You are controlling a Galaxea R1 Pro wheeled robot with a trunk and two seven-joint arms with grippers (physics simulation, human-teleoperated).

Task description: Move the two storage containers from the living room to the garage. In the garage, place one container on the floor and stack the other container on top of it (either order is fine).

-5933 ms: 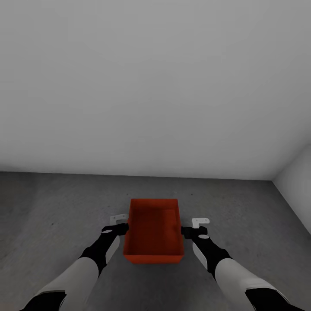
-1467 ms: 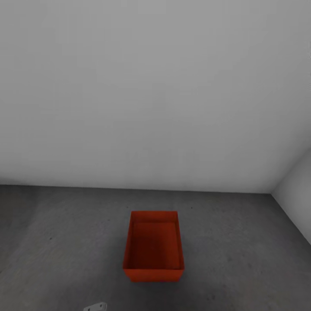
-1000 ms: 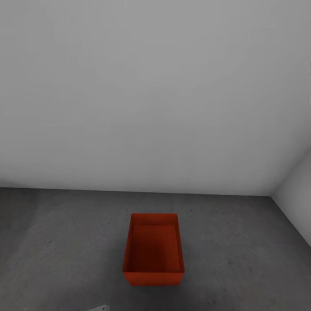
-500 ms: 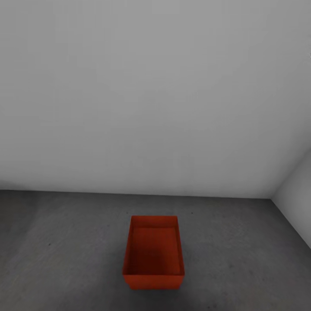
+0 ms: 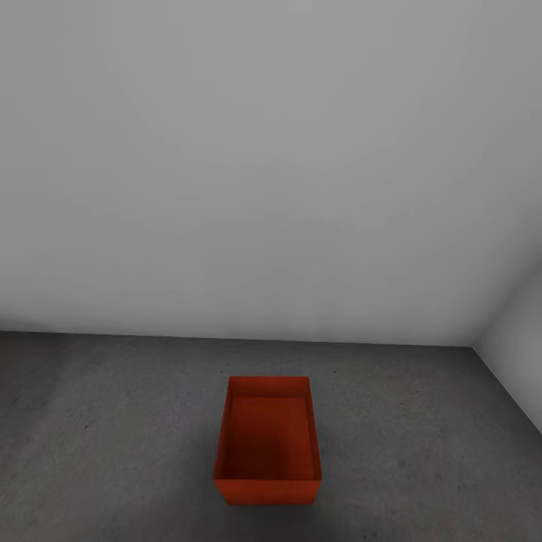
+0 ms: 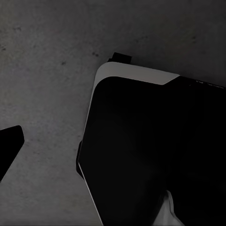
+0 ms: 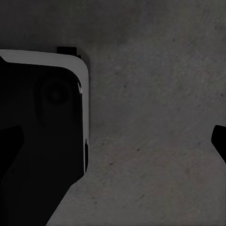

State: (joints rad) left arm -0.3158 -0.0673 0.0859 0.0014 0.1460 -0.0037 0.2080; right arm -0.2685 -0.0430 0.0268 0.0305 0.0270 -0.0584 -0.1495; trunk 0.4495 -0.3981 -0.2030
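Note:
One orange-red storage container stands open-topped and empty on the garage's dark grey concrete floor, a short way in front of the white-grey wall. Nothing touches it. In the left wrist view my left gripper hangs over the floor, with one dark fingertip at the picture's edge and nothing between the fingers. In the right wrist view my right gripper is open, its fingertips far apart over bare concrete. The living room is out of view.
A second wall meets the back wall in a corner at the right. My own black and white base lies under the left gripper and beside the right one.
Both arms let go of the container, drew back and dropped out of the head view. The container stays on the floor. The view has tilted up slightly.

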